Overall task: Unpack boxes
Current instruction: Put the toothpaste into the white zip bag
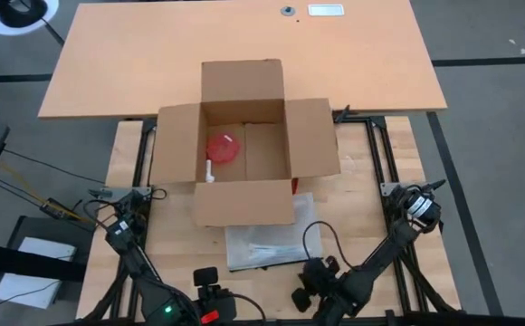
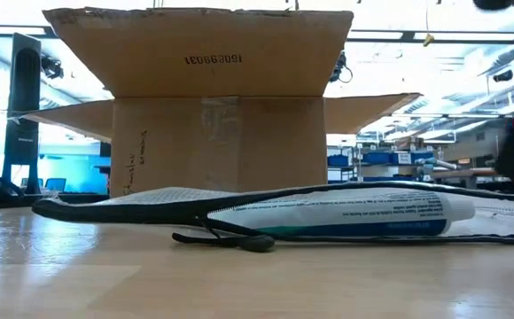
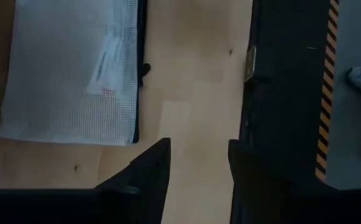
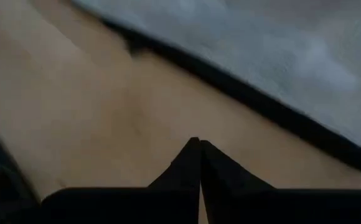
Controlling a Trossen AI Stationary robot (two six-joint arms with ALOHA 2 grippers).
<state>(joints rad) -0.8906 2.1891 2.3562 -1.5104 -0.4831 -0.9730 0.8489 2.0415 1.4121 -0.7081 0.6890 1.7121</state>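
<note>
The brown cardboard box (image 1: 244, 136) stands in the middle of the table with all four flaps folded out. On its floor lie a red item (image 1: 224, 149) and a small white piece (image 1: 210, 172). Before its near flap a white mesh pouch (image 1: 267, 243) with a black zip edge lies flat, a white and teal tube (image 2: 337, 215) inside it. My left gripper (image 3: 198, 165) hovers open over bare table beside the pouch (image 3: 68, 68), near the front edge. My right gripper (image 4: 199, 155) is shut, low over the table just short of the pouch's black edge (image 4: 249, 102).
A second, larger tabletop (image 1: 244, 45) adjoins the far side behind the box. Black frame rails (image 3: 286, 93) run along the table's sides. Bare wood lies left and right of the pouch, and the pouch's black cord (image 2: 226, 239) trails toward the near edge.
</note>
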